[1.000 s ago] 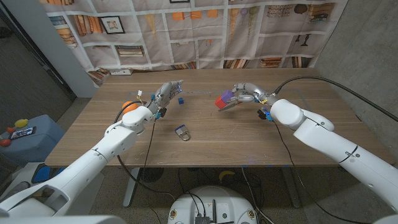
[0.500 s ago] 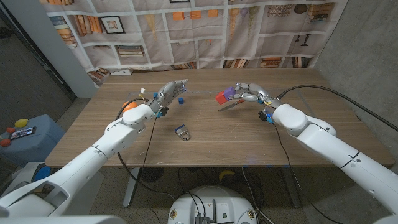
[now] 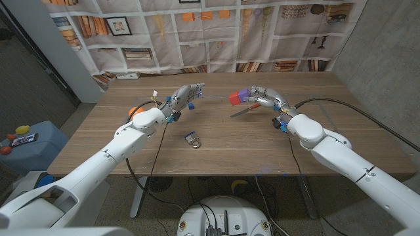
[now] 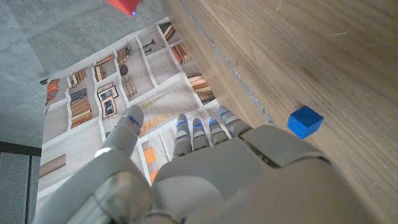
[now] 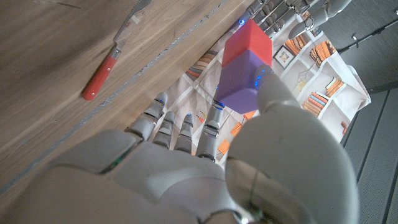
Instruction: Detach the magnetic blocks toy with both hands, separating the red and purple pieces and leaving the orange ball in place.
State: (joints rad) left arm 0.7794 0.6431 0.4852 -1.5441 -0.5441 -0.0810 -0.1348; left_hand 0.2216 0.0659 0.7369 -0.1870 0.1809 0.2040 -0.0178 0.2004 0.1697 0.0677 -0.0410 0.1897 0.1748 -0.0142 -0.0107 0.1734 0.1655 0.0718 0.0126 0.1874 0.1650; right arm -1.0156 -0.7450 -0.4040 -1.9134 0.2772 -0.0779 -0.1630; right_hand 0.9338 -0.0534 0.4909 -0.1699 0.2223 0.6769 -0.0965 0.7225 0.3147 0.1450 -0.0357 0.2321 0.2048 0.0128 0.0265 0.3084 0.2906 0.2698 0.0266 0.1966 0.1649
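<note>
Head view: right hand (image 3: 262,99) pinching red-purple blocks (image 3: 238,98) aloft; left hand (image 3: 182,96) seemingly spread, empty.

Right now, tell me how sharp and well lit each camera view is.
Head view: even soft light, faint shadows; the table's edges bow from wide-angle distortion. Left wrist view: the left hand is close and soft, while the blue cube is crisp. Right wrist view: the right hand is blurred, but the red and purple blocks it holds are sharp.

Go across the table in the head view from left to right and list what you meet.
Orange ball → left hand → padlock → red and purple blocks → right hand.
</note>
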